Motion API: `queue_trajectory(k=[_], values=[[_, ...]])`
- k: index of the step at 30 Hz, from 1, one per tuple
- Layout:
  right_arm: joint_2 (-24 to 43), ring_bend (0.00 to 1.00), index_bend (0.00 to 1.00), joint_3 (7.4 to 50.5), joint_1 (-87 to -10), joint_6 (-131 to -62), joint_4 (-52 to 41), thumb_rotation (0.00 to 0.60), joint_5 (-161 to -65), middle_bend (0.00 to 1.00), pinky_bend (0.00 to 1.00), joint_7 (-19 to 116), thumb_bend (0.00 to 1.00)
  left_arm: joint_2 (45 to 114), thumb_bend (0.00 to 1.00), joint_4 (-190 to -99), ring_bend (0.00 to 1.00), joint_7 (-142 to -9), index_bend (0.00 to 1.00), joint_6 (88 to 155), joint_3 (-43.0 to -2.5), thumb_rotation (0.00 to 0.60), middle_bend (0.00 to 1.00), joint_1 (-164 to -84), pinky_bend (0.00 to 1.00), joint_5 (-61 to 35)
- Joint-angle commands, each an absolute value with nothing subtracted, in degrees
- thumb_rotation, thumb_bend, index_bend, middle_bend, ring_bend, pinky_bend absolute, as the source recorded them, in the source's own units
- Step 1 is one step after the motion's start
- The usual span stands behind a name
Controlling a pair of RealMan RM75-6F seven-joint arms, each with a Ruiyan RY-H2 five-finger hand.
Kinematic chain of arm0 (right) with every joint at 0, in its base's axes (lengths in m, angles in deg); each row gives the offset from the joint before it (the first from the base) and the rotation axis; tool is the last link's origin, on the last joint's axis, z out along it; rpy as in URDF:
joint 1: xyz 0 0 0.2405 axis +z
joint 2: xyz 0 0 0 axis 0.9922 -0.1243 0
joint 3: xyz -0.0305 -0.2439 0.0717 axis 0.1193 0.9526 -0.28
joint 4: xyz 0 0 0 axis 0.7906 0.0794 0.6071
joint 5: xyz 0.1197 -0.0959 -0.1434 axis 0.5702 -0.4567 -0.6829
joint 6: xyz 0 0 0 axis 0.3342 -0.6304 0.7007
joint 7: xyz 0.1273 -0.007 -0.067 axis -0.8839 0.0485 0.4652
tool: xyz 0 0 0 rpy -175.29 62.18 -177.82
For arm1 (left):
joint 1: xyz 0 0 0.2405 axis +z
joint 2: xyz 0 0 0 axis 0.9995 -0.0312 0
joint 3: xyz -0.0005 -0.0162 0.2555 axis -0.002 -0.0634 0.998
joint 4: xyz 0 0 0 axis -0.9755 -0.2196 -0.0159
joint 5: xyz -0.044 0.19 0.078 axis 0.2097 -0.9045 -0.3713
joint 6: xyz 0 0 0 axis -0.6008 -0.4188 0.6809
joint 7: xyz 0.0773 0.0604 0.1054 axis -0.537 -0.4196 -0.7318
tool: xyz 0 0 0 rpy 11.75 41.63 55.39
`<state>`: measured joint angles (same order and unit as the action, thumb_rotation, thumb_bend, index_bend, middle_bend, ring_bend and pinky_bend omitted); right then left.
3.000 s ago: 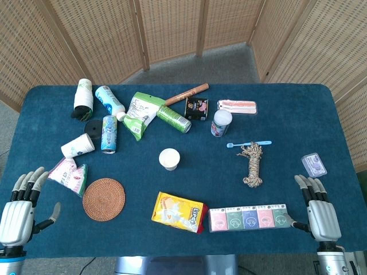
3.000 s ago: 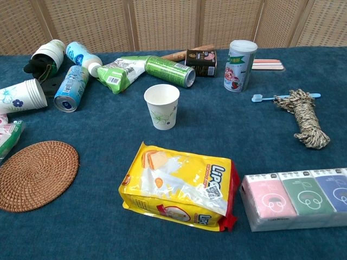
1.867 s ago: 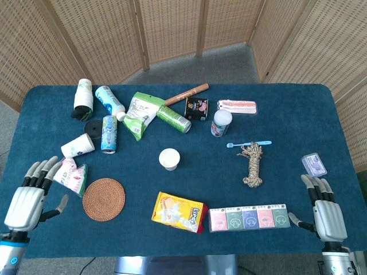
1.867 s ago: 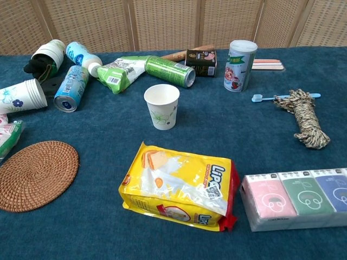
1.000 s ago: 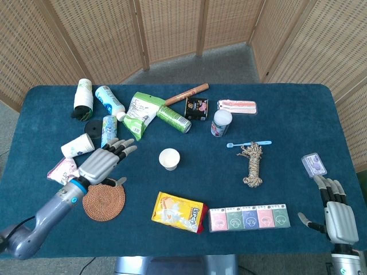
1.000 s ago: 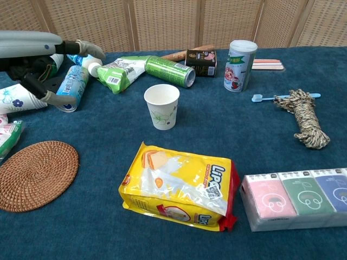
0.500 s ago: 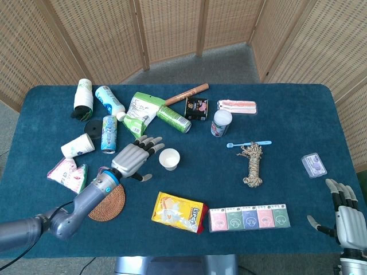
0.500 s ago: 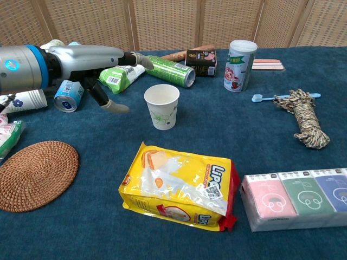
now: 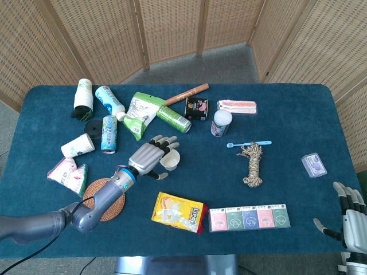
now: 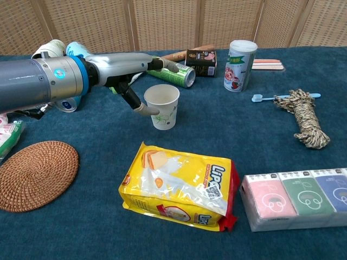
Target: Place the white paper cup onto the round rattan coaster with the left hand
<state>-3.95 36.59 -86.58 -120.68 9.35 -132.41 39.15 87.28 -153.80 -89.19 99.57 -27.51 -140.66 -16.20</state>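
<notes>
The white paper cup (image 9: 170,160) (image 10: 162,106) stands upright near the table's middle. My left hand (image 9: 150,156) (image 10: 132,71) is at its left side, fingers spread. In the chest view the thumb reaches the cup's near-left wall and the other fingers extend behind its rim; nothing is gripped. The round rattan coaster (image 10: 35,174) (image 9: 104,199) lies flat at the front left, partly covered by my left forearm in the head view. My right hand (image 9: 353,220) hangs off the table's front right corner, fingers apart and holding nothing.
A yellow snack bag (image 10: 179,187) lies just in front of the cup, with a row of tissue packs (image 10: 295,197) to its right. A green can (image 10: 176,71), pouches and bottles crowd behind the cup. A coiled rope (image 10: 303,116) lies to the right.
My left arm has swung from the table's front left over the coaster to the cup's left side. My right hand has drawn back toward the front right corner.
</notes>
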Motion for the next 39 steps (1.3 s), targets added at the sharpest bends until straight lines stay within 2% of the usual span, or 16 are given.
queue_trajectory(k=[1,14,19,24,30,39], values=[[-3.89,0.00,0.00,36.67,-86.66,-120.37,9.12,0.600,-132.24,0.00,0.00,38.97,0.22,88.14,0.31,-153.03,0.00,-88.15,0.00,99.46,-27.33,0.488,0.00,-141.21,0.11,-16.56],[-3.95,0.00,0.00,36.52,-87.01,-119.80,8.33,0.600,-131.90,0.00,0.00,38.34,0.22,90.49,0.31,-149.51,0.00,-87.88,0.00,97.99,-25.81,0.489,0.00,-143.14,0.23,-15.30],[-4.02,0.00,0.00,36.46,-87.02,-119.10,8.14,0.600,-131.34,0.00,0.00,38.35,0.22,90.99,0.31,-148.35,0.00,-87.18,0.05,97.37,-25.48,0.497,0.00,-143.57,0.29,-14.91],[-4.05,0.00,0.00,36.54,-87.04,-119.00,8.20,0.600,-131.62,0.00,0.00,38.56,0.22,91.30,0.31,-147.10,0.06,-86.39,0.10,97.12,-25.09,0.504,0.00,-143.86,0.37,-15.46],[-3.95,0.00,0.00,36.64,-86.88,-118.27,8.30,0.600,-131.55,0.00,0.00,38.71,0.22,92.00,0.32,-145.71,0.14,-84.73,0.18,98.39,-25.15,0.501,0.08,-143.65,0.47,-16.84],[-3.88,0.00,0.00,36.54,-86.63,-117.70,8.33,0.600,-131.58,0.00,0.00,38.73,0.22,93.69,0.31,-142.74,0.26,-82.49,0.28,98.70,-25.22,0.499,0.21,-143.68,0.55,-17.63]])
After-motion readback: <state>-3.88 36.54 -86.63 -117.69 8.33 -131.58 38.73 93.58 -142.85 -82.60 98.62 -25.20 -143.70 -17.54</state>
